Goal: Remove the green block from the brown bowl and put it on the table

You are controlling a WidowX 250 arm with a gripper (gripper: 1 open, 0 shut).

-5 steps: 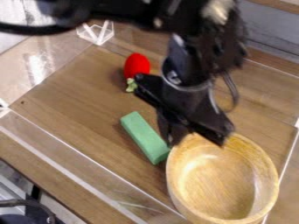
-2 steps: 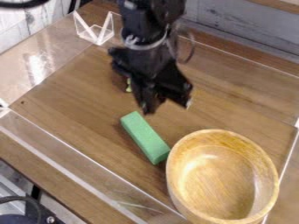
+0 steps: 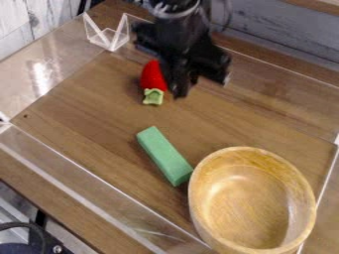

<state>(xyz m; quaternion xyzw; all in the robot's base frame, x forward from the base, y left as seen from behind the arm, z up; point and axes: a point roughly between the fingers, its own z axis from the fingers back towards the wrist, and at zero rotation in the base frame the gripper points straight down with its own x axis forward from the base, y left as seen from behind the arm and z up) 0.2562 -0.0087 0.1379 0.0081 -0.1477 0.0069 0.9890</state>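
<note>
One green block (image 3: 165, 157), flat and elongated, lying on the table (image 3: 86, 124) just below the middle of the frame, slanting down to the right, its lower end close beside the bowl. One brown bowl (image 3: 252, 201), round, wooden, thick-rimmed, upright at the lower right; nothing seen inside. One red toy (image 3: 153, 76) with a pale green end, on the table above the block, well apart from it. One clear angular object (image 3: 107, 34) at the upper left. One dark robot gripper (image 3: 183, 64), at the upper middle, blurred, above the table; closed, apart from block and bowl.
</note>
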